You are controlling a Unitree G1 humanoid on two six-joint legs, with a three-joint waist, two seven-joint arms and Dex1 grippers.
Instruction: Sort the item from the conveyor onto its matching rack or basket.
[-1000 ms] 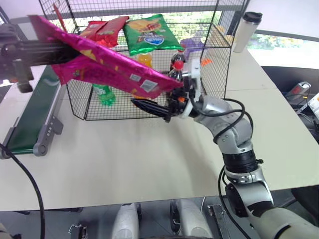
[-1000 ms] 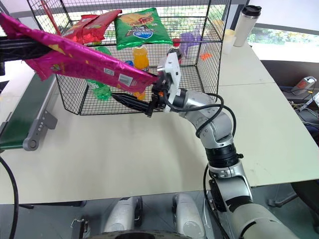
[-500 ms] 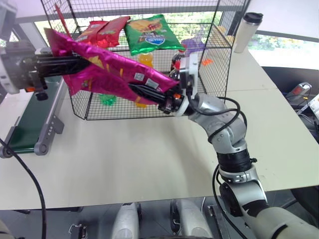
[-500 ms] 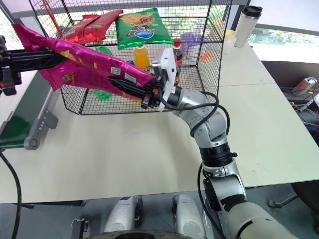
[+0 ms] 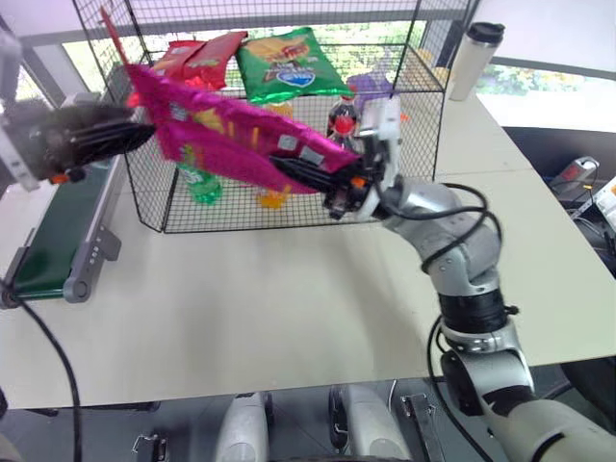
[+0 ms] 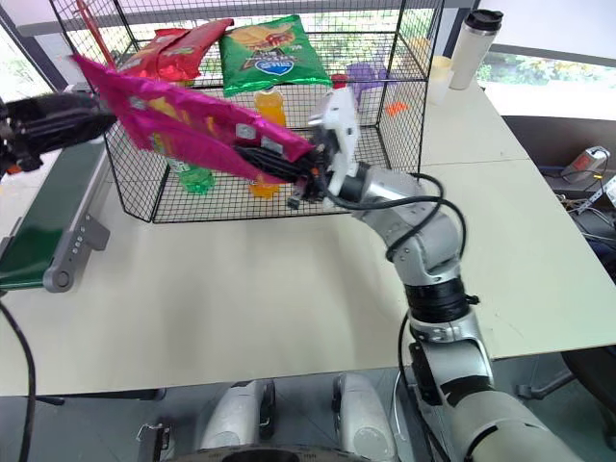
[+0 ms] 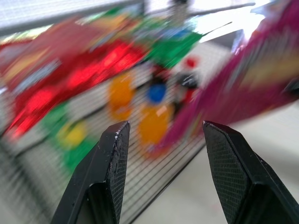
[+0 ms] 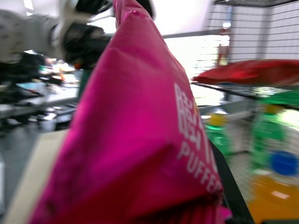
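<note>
Now the pink snack bag [image 5: 231, 135] hangs in the air in front of the black wire rack [image 5: 423, 115], clamped at its lower end by the right gripper [image 5: 322, 178], whose fingers are closed flat on the foil. In the right wrist view the bag [image 8: 140, 135] rises straight up from between those fingers, so the hold looks firm at that one end.

The left gripper [image 7: 161, 177] is another matter — its two black fingers stand apart with nothing between them, and from the head camera it [image 5: 115, 135] sits just beside the bag's upper end, above the green conveyor [image 5: 58, 231]. I cannot tell whether a fingertip touches the foil there; the wrist picture suggests not.

The relation that counts is the bag's long axis. It runs slantwise, from the high end on the robot's left down to the right gripper, lying across the front of the rack rather than pointing into it. The upper tier, where the red snack bags [image 5: 197, 58] and the green snack bag [image 5: 289, 63] lie, is behind and above the held end (bottles [image 5: 274, 120] stand on the tier below). Since the matching goods are on top, the right arm — the one with the bag, and the nearer to the rack's front — will probably have to lift and swing the free end round so the bag goes in lengthwise. The limp, unsupported end could catch on the wire.
</note>
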